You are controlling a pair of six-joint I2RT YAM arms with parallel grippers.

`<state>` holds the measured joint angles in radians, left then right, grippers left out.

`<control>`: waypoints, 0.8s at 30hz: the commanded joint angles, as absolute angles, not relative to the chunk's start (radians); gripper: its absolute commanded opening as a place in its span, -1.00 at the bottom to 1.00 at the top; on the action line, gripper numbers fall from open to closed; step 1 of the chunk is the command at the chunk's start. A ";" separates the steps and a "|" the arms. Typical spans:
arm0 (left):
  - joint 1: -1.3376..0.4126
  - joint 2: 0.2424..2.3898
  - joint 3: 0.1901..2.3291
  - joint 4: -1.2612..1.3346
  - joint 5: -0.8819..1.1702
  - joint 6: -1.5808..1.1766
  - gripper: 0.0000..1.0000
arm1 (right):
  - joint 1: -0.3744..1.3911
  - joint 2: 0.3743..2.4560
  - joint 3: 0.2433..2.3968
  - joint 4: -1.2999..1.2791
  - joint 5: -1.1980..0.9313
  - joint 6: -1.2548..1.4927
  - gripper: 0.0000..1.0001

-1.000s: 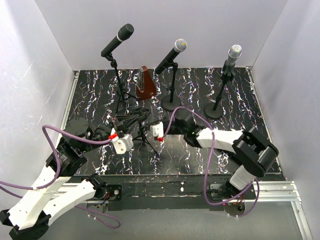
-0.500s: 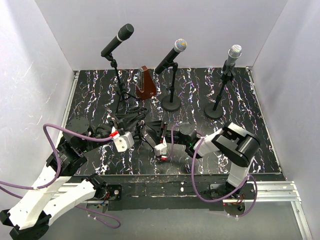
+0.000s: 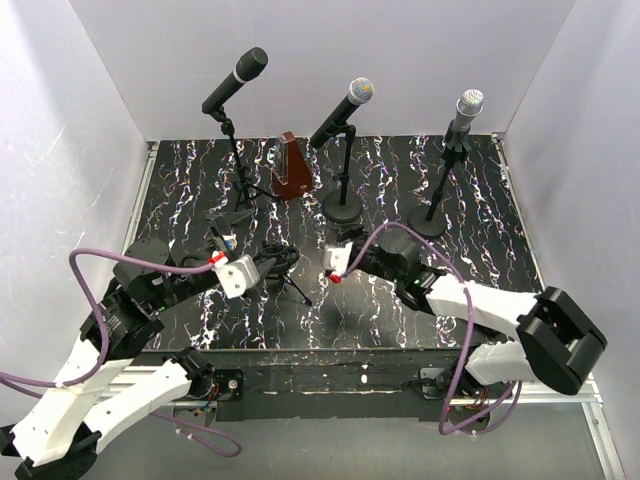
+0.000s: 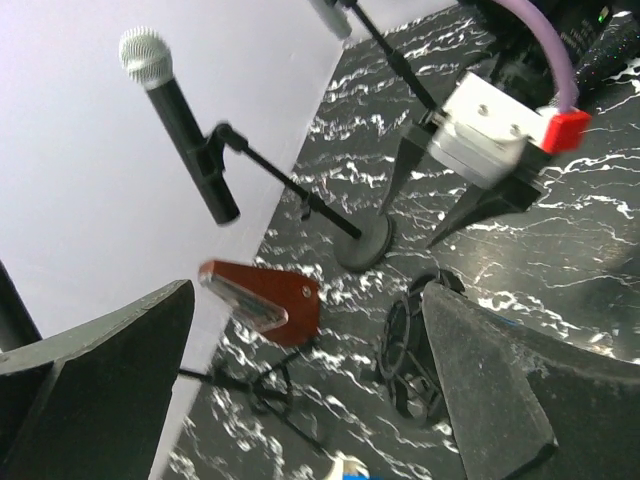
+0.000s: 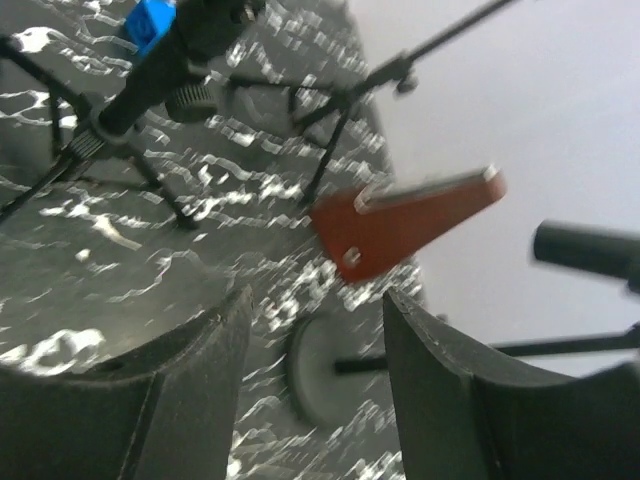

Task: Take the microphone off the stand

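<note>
Black fingers [image 4: 100, 380] on my left gripper [image 4: 308, 300] stand spread wide around nothing, and my right gripper [image 5: 318, 300] is parted and empty too. Between them the small tripod [image 3: 287, 264] stands upright, a small blue-and-white object to its left; whether they are joined I cannot tell.

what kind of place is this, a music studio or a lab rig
Most likely a lab robot test cell, not a studio: plain white walls box in a black marbled tabletop, two robot arms are bolted to a metal rail, and microphones on stands serve as props.
</note>
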<state>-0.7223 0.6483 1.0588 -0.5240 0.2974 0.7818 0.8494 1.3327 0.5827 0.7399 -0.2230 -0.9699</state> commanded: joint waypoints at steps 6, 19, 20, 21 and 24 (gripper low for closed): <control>-0.719 0.770 1.281 -0.952 0.233 0.500 0.96 | 0.779 1.164 0.920 -0.197 -0.095 -0.365 0.29; -0.719 0.861 1.322 -1.102 0.350 0.588 0.94 | 0.724 1.285 1.092 -0.327 -0.465 -0.160 0.50; -0.719 0.864 1.309 -1.080 0.347 0.584 0.90 | 0.724 1.310 1.116 -0.319 -0.469 -0.146 0.51; -0.721 0.862 1.290 -1.057 0.339 0.591 0.86 | 0.724 1.336 1.138 -0.313 -0.475 -0.137 0.51; -0.721 0.861 1.232 -0.970 0.305 0.623 0.71 | 0.724 1.388 1.190 -0.307 -0.488 -0.127 0.50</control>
